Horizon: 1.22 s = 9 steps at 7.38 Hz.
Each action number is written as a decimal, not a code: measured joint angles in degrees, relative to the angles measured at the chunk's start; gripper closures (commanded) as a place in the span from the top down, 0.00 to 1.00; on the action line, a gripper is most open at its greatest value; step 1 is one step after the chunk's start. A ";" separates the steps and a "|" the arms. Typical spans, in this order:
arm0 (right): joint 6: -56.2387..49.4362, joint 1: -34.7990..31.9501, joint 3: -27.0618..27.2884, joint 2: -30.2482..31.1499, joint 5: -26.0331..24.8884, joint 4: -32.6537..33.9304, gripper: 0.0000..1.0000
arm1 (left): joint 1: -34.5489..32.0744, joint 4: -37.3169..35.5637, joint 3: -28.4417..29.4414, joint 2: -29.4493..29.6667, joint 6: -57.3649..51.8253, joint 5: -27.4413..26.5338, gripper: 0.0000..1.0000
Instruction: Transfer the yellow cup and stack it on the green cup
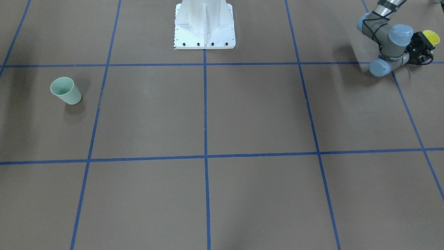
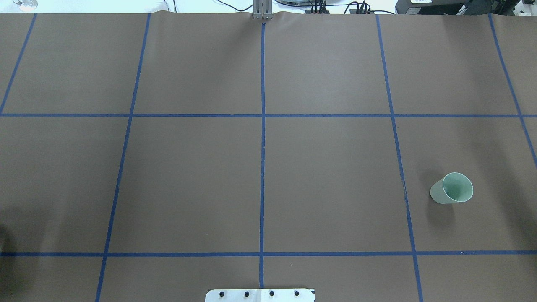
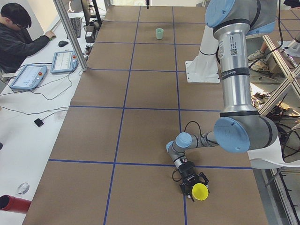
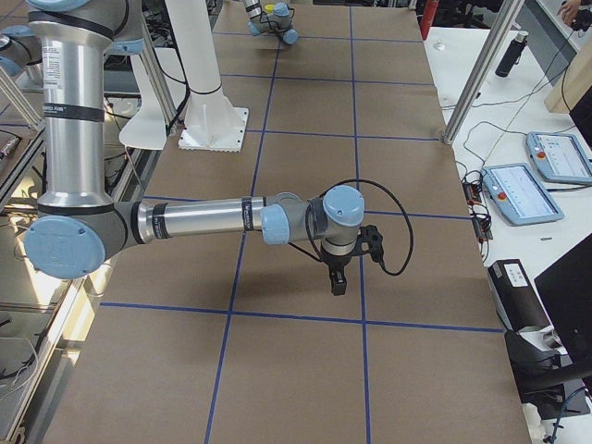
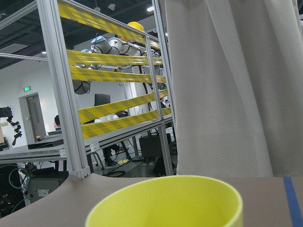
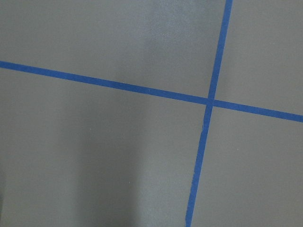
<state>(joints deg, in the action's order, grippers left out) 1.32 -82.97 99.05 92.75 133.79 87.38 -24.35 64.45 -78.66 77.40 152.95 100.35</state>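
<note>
The yellow cup is at the table's far left end, between the fingers of my left gripper, which lies low and level and is closing on it. The exterior left view shows the gripper and the cup. The cup's rim fills the bottom of the left wrist view. The green cup stands upright and alone on the table's right side, and it also shows in the front view. My right gripper shows only in the exterior right view, pointing down over the table. It is open.
Blue tape lines divide the brown table into squares. The robot's white base stands at the table's near edge. An operator sits at a side desk with tablets. Metal frame posts stand just past the yellow cup.
</note>
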 measured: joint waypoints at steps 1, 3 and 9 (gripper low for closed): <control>0.00 0.00 0.25 -0.01 0.04 0.04 1.00 | -0.01 0.31 0.12 -0.67 0.03 -0.02 0.00; 0.00 0.00 0.63 -0.14 0.07 0.08 1.00 | -0.24 1.78 -2.23 -5.06 -3.58 -0.22 0.00; -0.08 0.00 2.10 0.03 -1.17 -0.21 1.00 | -31.64 7.80 -12.34 -3.67 -42.58 -30.98 0.00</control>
<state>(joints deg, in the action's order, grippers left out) 1.24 -82.97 101.14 92.79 132.61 87.17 -55.99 72.26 -91.00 73.73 110.37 69.37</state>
